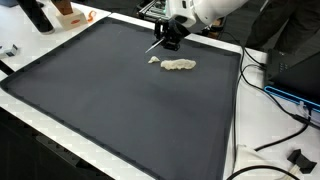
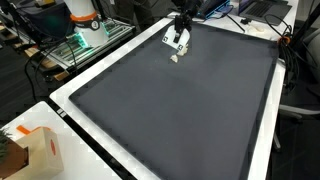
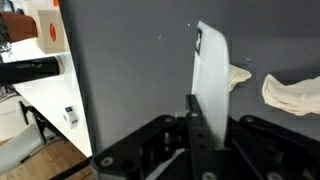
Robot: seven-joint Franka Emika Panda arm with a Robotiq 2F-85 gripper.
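The end effector (image 1: 169, 42) is gripping a white strip (image 3: 210, 82) above the dark mat (image 1: 105, 100) covering the white surface (image 1: 262, 125); cables (image 1: 285, 135) are trailing alongside.

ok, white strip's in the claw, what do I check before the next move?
1. Claw shut on the white strip: ok.
2. Strip tip touching the mat: cannot tell.
3. Rag lying on the mat, apart from the claw: ok.
4. Small scrap clear of the strip: cannot tell, they overlap in the wrist view.
5. Cables off the mat: ok.
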